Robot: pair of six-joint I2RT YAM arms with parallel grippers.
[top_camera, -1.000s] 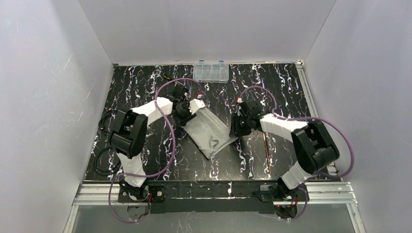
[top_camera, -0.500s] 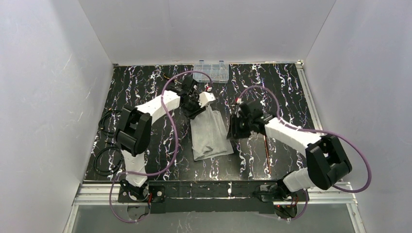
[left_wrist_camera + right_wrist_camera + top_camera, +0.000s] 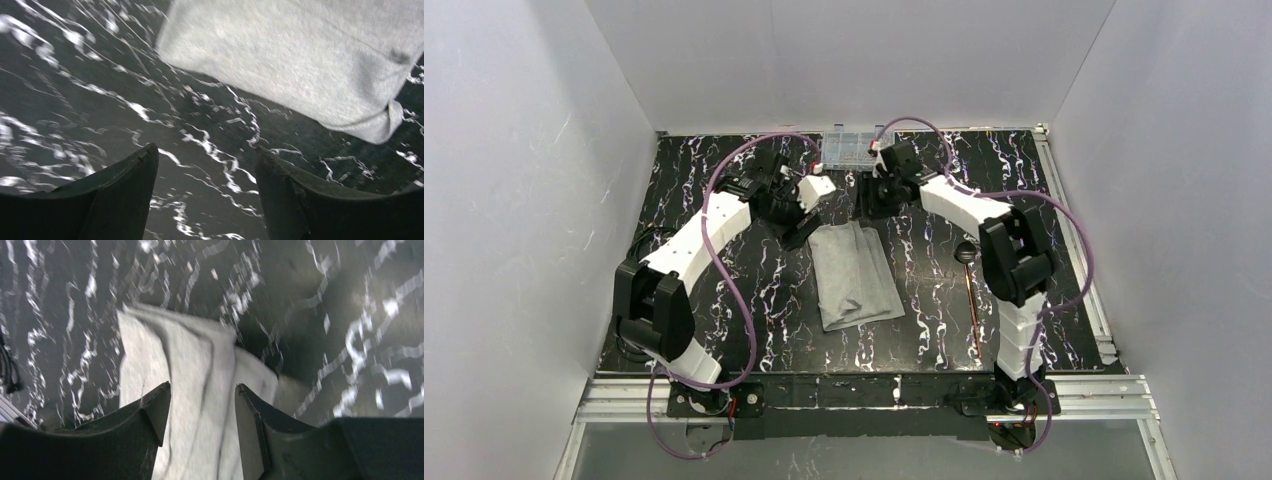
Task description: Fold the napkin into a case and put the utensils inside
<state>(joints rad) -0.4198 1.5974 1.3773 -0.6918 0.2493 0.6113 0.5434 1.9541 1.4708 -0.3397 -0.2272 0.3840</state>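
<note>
The napkin [image 3: 854, 275] lies flat mid-table as a narrow, layered grey case, long side running near to far. My left gripper [image 3: 800, 228] hovers just off its far left corner, open and empty; in the left wrist view the cloth [image 3: 300, 60] lies beyond the fingertips [image 3: 145, 155] over bare table. My right gripper [image 3: 870, 207] hangs above the far end, open, with the cloth [image 3: 185, 370] showing below its spread jaws. The utensils [image 3: 972, 300] lie right of the napkin, thin copper handles with a dark spoon head [image 3: 965, 252] at the far end.
A clear plastic compartment box [image 3: 856, 148] stands at the back edge, partly behind the right wrist. Purple cables loop over each arm. Black cables [image 3: 637, 255] lie at the table's left edge. White walls close in the table on three sides.
The napkin swung from diagonal to nearly straight and was laid down. The left gripper let go of its far end and moved off to the left; the right gripper moved from its right side to above its far end.
</note>
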